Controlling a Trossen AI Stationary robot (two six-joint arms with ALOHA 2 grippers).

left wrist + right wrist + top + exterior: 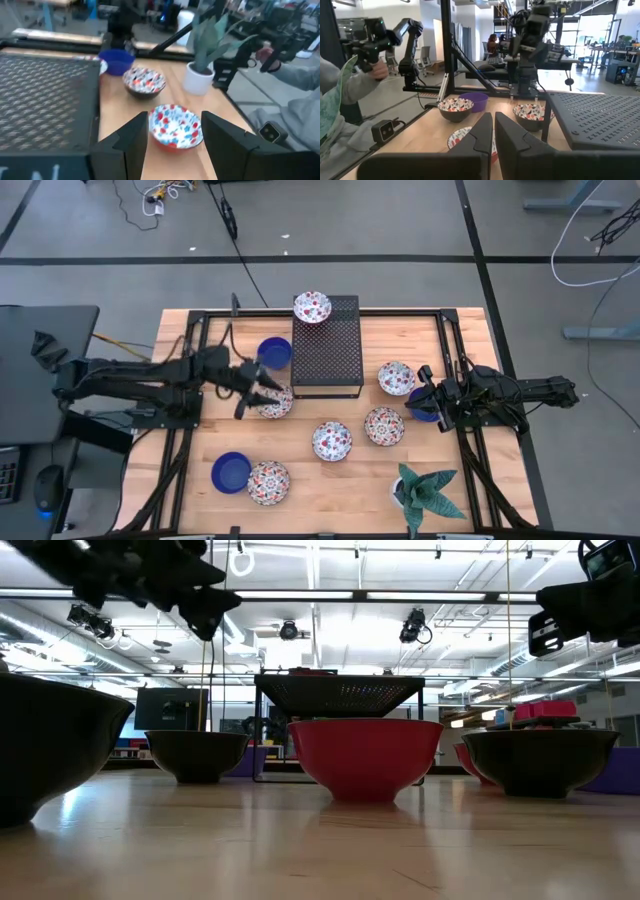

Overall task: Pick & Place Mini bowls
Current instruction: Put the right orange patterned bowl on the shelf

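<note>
My left gripper (255, 392) hangs open and empty above the table, left of the near-left corner of a black perforated box (327, 345) and over a floral mini bowl (277, 404). In the left wrist view its fingers (175, 117) frame a farther floral bowl (175, 126) that stands on the table. My right gripper (425, 395) is shut and empty (493, 120), raised over a blue bowl (420, 408). Another floral bowl (312, 307) sits on top of the box. A blue bowl (275, 352) stands at the box's left side.
More floral bowls stand at mid-table (331, 441), (384, 425), (396, 377) and near-left (268, 482), beside a blue bowl (232, 472). A potted plant (425, 490) stands near-right. A person with a hand-held controller (370, 45) stands beyond the table's near edge.
</note>
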